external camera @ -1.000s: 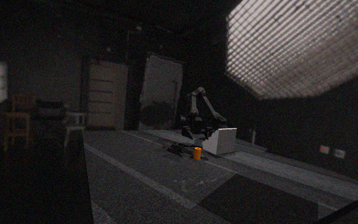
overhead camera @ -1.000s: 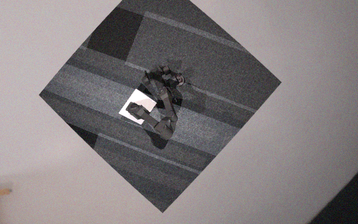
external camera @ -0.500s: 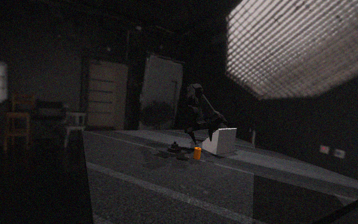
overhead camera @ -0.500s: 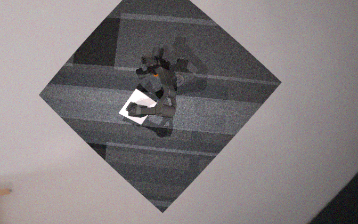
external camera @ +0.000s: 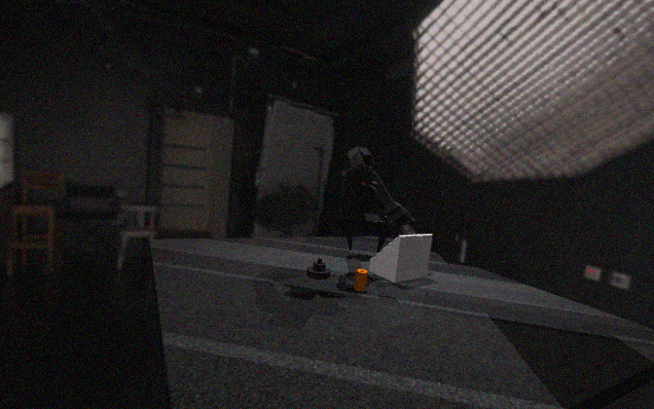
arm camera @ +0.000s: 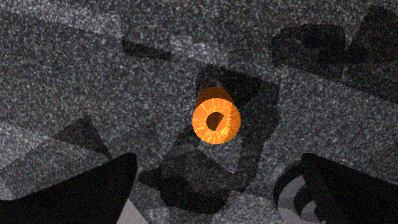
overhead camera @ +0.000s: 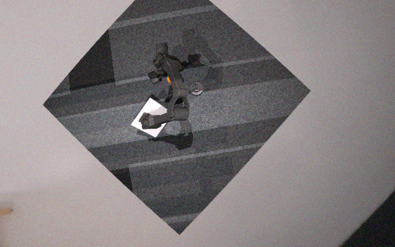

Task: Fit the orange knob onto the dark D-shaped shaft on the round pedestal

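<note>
Leaving open room around knob [overhead camera: 168, 80] [external camera: 360, 280] [arm camera: 231, 122], tool [overhead camera: 158, 67] [external camera: 365, 247] [arm camera: 218, 161] spread wide.

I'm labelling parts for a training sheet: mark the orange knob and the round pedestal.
orange knob [overhead camera: 168, 80] [external camera: 360, 280] [arm camera: 231, 121]: top, exterior, wrist; side, side, top face
round pedestal [overhead camera: 196, 92] [external camera: 318, 274] [arm camera: 285, 195]: top, exterior, wrist; base rim

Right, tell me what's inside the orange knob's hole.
Looking into the orange knob from the wrist view, only dark shadow with one flat side shows; no shaft is visible. How deep the hole runs, and its bottom, are lost in the darkness.
</note>
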`<state>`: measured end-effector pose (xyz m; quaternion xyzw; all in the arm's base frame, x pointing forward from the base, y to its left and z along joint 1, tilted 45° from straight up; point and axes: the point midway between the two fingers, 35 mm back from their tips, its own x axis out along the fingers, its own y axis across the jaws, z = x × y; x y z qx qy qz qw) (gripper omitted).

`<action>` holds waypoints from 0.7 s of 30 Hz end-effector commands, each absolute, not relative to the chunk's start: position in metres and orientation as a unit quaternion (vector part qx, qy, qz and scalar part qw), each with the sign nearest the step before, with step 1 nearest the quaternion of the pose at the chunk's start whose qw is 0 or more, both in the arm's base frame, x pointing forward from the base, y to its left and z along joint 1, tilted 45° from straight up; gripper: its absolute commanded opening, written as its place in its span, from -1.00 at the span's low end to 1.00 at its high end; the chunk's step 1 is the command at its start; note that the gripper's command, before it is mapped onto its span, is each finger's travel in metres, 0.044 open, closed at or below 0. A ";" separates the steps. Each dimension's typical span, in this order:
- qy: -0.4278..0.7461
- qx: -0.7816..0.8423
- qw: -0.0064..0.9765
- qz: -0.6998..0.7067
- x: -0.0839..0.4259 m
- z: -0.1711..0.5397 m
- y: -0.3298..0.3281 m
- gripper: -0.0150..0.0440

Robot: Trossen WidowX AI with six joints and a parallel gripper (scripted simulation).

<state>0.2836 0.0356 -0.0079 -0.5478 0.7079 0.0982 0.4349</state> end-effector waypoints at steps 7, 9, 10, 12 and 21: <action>0.695 -0.359 0.602 -0.163 0.284 -0.007 0.035 1.00; 0.675 -0.297 0.634 -0.231 0.284 -0.007 0.035 1.00; 0.663 -0.265 0.648 -0.265 0.284 -0.008 0.035 1.00; 0.636 -0.205 0.670 -0.324 0.284 -0.008 0.035 1.00; 0.625 -0.183 0.676 -0.345 0.284 -0.008 0.035 1.00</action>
